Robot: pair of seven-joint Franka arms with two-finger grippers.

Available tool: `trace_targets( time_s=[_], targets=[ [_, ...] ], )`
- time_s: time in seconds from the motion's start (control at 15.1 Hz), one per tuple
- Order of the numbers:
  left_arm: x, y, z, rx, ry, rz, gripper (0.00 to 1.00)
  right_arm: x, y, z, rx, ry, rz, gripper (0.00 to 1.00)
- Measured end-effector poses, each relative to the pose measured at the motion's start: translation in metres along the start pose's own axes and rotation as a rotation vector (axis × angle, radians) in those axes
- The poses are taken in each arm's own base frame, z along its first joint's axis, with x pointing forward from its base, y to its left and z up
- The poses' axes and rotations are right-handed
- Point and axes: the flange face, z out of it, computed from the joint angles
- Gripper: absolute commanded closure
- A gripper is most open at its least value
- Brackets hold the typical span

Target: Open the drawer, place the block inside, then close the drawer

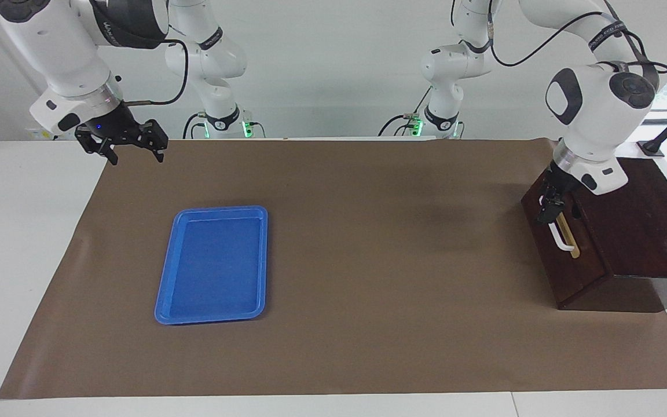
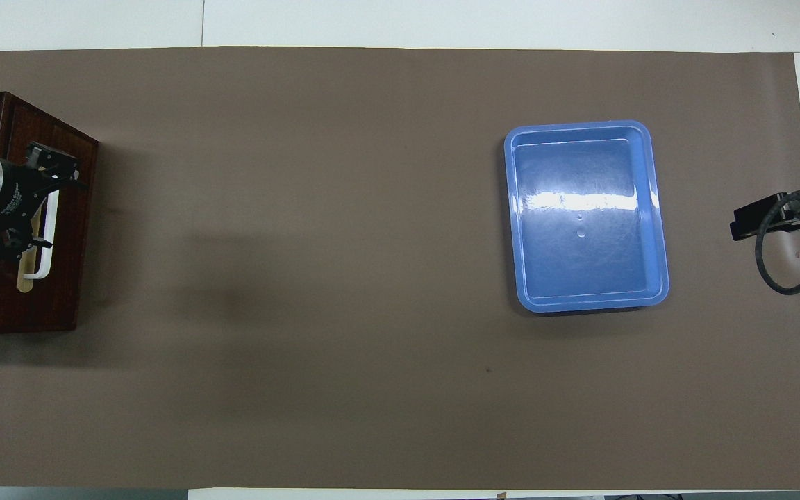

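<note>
The dark brown drawer [image 1: 565,269] stands closed at the left arm's end of the table, and it also shows in the overhead view [image 2: 67,298]. Its white bar handle [image 1: 563,242] lies on a tan strip. My left gripper [image 1: 548,215] hangs over the handle's end nearer the robots, and in the overhead view [image 2: 42,205] it covers much of the handle [image 2: 44,267]. My right gripper [image 1: 135,155] waits open and empty in the air over the mat's edge at the right arm's end. The yellow block is out of view.
A blue plastic tray [image 1: 162,289] lies empty on the brown mat [image 1: 380,243] toward the right arm's end; it also shows in the overhead view [image 2: 511,222]. White table surface borders the mat.
</note>
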Motion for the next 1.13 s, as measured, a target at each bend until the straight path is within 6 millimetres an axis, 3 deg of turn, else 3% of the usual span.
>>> trace_targets(
  time_s=[0.27,0.4,0.53,0.73,1.13],
  targets=[
    [-0.063,-0.003,-0.043,0.06,-0.027,0.316,0.0,0.0,0.0,0.0,0.0,0.0,0.0,0.0],
    [-0.084,-0.004,-0.054,0.062,-0.042,0.498,0.0,0.0,0.0,0.0,0.0,0.0,0.0,0.0],
    [-0.083,-0.006,-0.056,0.043,-0.066,0.64,0.0,0.0,0.0,0.0,0.0,0.0,0.0,0.0],
    [-0.074,-0.004,-0.054,0.036,-0.078,0.702,0.0,0.0,0.0,0.0,0.0,0.0,0.0,0.0],
    [-0.067,0.026,-0.059,0.046,-0.124,0.833,0.0,0.0,0.0,0.0,0.0,0.0,0.0,0.0]
  ],
)
